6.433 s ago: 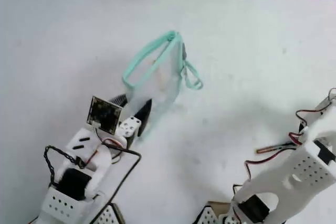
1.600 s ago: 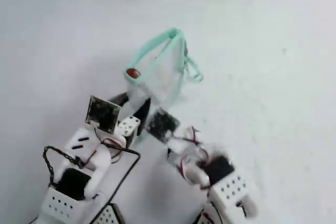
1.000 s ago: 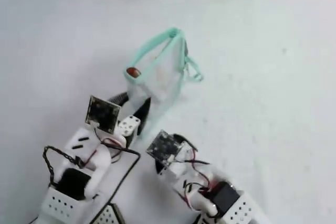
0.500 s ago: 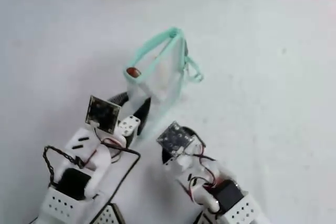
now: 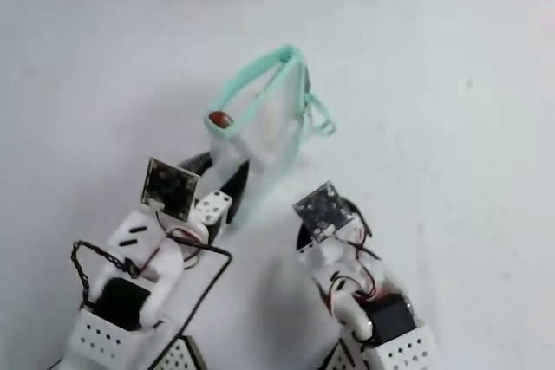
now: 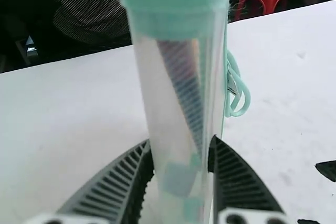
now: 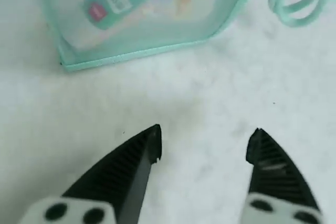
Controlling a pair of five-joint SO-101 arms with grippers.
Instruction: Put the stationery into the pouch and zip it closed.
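**Pouch held on edge, mouth gaping**

We are working on a white desk (image 5: 451,84). The pouch (image 5: 264,140) is standing on edge near the middle with its mouth gaping upward. Its long axis is running away from our left tool (image 6: 181,145), which is pinching the near end. We judge it light, soft and slippery, so the stiffer mint trim (image 5: 251,82) looks like the best hold. Our right tool (image 7: 206,131) is hovering just beside it, spread wide and empty. A red-tipped item (image 5: 219,119) is poking up at the mouth.

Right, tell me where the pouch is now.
In the high view the pouch sits on the table around its middle, its near end clamped in the left gripper. The open right gripper hangs just short of it.
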